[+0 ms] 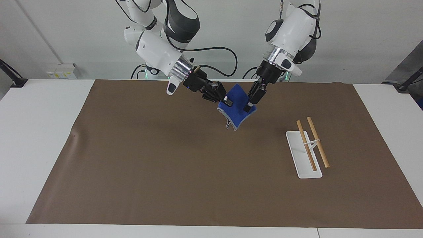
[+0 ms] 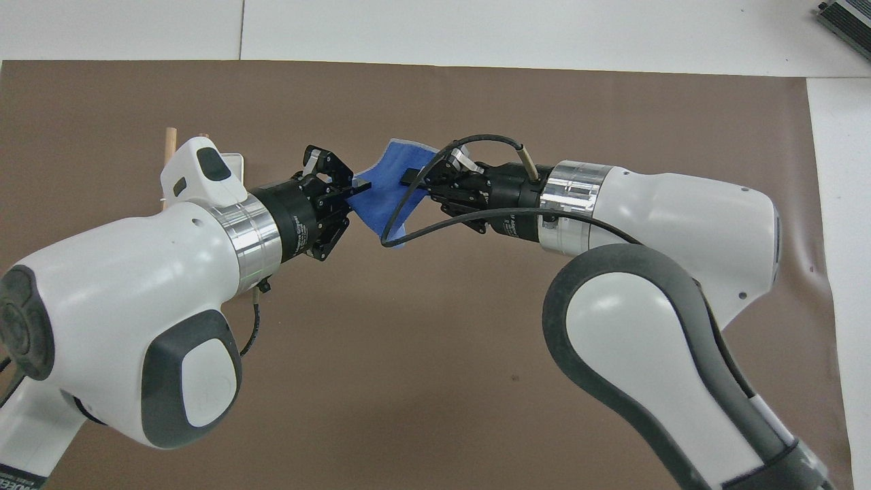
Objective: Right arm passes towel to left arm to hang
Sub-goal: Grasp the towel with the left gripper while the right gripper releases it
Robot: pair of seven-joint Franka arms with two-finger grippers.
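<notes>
The small folded bright blue towel with a pale grey stitched edge [image 1: 236, 107] [image 2: 384, 197] hangs in the air over the brown mat [image 1: 165, 165] [image 2: 435, 327], above the part of it close to the robots and about midway between the arms' two ends of the table. It is tilted like a diamond, one corner drooping toward the mat without touching it.

In the facing view the right arm's black two-finger gripper [image 1: 227, 101] [image 2: 408, 178] pinches the towel at its nine o'clock corner, fingers closed on the cloth. The white right arm with the broad silver wrist ring and loose black cable [image 1: 158, 53] [image 2: 667, 224] slopes down to it from about ten o'clock.

The left arm's black two-finger gripper [image 1: 248, 107] [image 2: 359, 190] is clamped on the towel's three o'clock corner, fingertips drawn together on the fabric. The white left arm with dark grey joint caps [image 1: 290, 29] [image 2: 136, 292] descends to it from about one o'clock. Both grippers thus hold the same cloth, one at each side corner.

Toward four o'clock from the towel in the facing view, toward the left arm's end and farther from the robots, a white rectangular base carrying two slender wooden rails on a thin white upright [image 1: 307, 148] stands on the mat. In the overhead view only its rail tips [image 2: 170, 139] and a corner of its white base show by the left wrist.

The mat lies on a white table [image 1: 33, 132] [image 2: 476, 27].
</notes>
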